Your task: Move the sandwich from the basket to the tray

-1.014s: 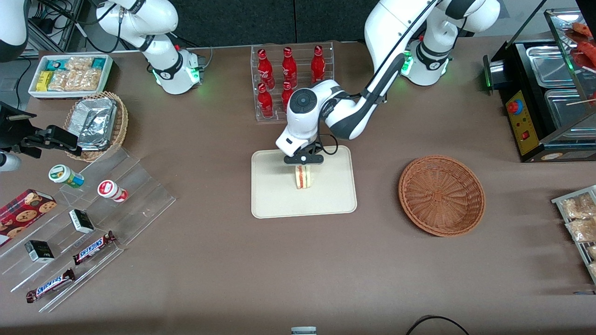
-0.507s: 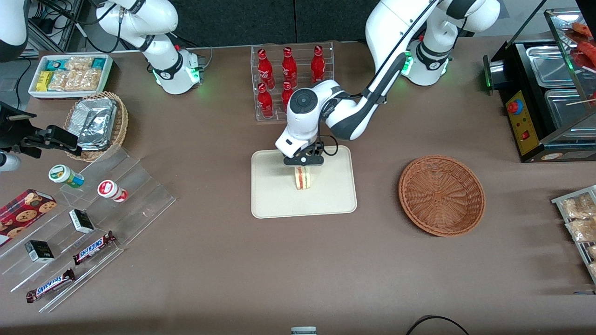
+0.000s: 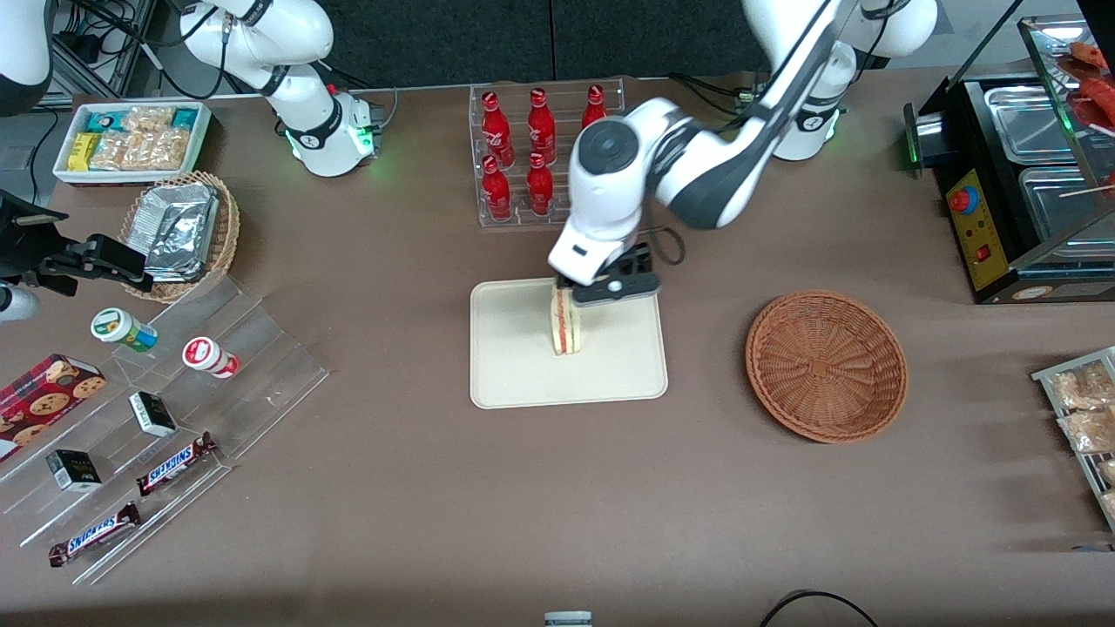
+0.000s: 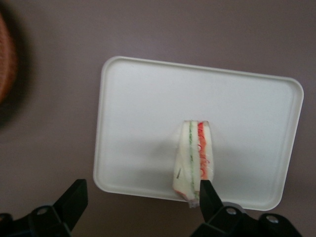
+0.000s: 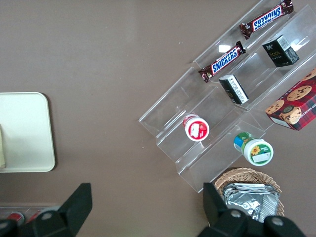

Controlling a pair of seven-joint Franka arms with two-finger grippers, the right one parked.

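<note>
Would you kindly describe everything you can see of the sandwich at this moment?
The sandwich is a small wedge of pale white bread with a red-pink and a green filling stripe along its cut edge. It stands on edge, stripes upward, on the cream-white tray, roughly at its middle. The wicker basket lies apart, toward the working arm's end. The gripper hangs open above it, its fingers not holding the bread.

brown table (image 3: 418,488) with tray (image 3: 514,366), basket (image 3: 826,366), bottle rack (image 3: 544,152); tool (image 3: 614,287) above tray

A mock snack shop: Snickers bars (image 3: 177,462) on clear tiered shelving (image 3: 218,366), racked cola bottles (image 3: 540,131), a food warmer (image 3: 1019,183).
</note>
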